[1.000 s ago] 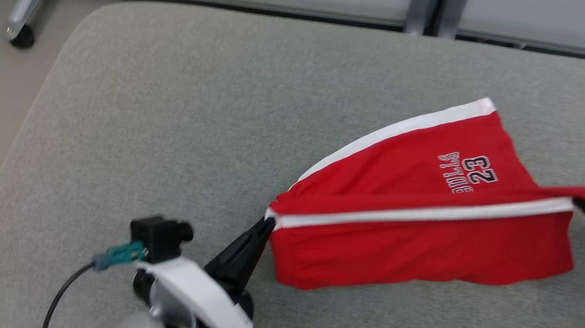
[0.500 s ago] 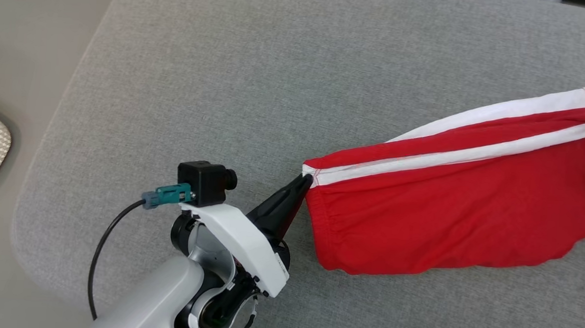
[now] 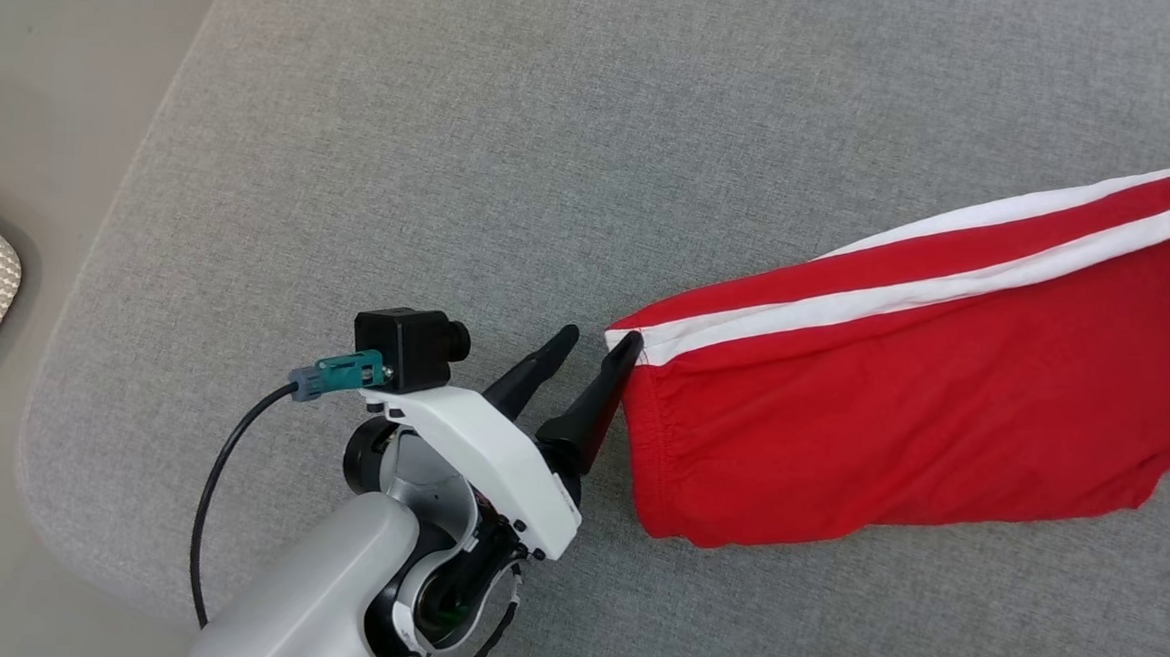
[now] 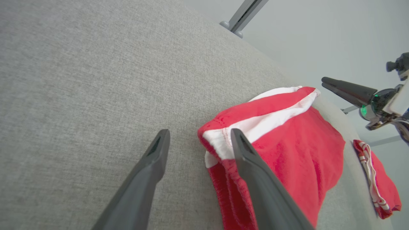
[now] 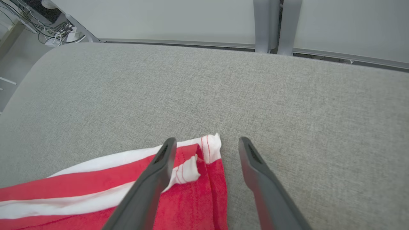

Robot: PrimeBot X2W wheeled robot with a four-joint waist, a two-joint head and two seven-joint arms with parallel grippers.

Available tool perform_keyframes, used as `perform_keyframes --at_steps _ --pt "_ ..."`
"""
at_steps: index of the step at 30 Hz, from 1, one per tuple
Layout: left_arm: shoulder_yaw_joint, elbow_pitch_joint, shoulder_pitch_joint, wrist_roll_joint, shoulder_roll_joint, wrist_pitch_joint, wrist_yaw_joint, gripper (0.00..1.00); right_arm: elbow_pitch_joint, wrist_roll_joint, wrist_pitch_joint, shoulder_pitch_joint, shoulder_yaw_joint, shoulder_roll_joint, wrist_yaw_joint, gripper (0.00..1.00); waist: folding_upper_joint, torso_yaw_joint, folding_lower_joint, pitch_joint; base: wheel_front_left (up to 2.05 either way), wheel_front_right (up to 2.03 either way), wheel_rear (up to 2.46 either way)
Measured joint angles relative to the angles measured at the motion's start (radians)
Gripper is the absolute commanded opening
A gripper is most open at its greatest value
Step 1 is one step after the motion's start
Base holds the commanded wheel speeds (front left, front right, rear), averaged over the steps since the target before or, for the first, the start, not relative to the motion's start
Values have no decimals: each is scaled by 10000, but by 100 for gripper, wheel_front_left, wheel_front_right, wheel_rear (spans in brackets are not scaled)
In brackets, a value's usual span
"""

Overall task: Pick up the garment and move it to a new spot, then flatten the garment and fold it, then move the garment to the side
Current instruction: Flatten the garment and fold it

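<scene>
Across the grey bench (image 3: 454, 161) the red garment (image 3: 891, 415) lies stretched and doubled along its white stripes, so a fold looks to be laid (or a flattening pull, hard to say which). The left pincer (image 3: 601, 335) stands spread at the waistband corner, one finger touching cloth, and the right pincer (image 5: 207, 140) is spread over the far corner, neither pinching anything. Next, both likely need a fresh hold on the edges to fold again or shift it aside.

garment (image 3: 900, 425) | right end cut by head-view edge | underside hidden
</scene>
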Motion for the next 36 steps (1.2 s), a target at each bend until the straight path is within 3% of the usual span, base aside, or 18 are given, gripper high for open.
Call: perform_keyframes --at_steps 6,10,14,18,26,27,28,29,36 --pt "372 -115 340 608 399 -1003 642 100 -209 -487 -1012 120 -222 146 2 100 0 -299 0 -122 0 0 0" --pt "571 -556 990 1797 763 -2594 1356 100 -550 -679 -963 894 263 276 2 100 0 -573 0 -383 0 0 0" --pt "721 -702 1877 2466 665 -3214 1889 100 -688 -951 -644 1289 502 529 2 100 0 -857 0 -589 0 0 0" --pt "828 -694 2241 2895 238 -3310 1896 100 -560 -1515 -176 1370 589 729 2 100 0 -854 0 -496 0 0 0" --pt "1411 -637 2191 3850 -731 -3348 1208 100 86 -2577 451 702 -2 1099 2 100 0 -319 0 125 0 0 0" --pt "1465 -583 2190 3967 -792 -3350 1131 100 125 -2571 543 644 -50 1166 2 82 0 -264 0 168 0 0 0" --pt "1530 -522 2191 4031 -840 -3350 1078 100 88 -2562 625 617 -29 1233 2 27 0 -228 0 192 0 0 0" --pt "1618 -447 2196 4096 -876 -3348 1022 100 21 -2500 690 616 15 1289 -4 0 0 -222 0 185 0 0 0" --pt "2184 17 2656 4472 -903 -3350 581 100 -353 -1519 474 1357 125 1647 2 0 0 -668 0 -349 0 0 0"
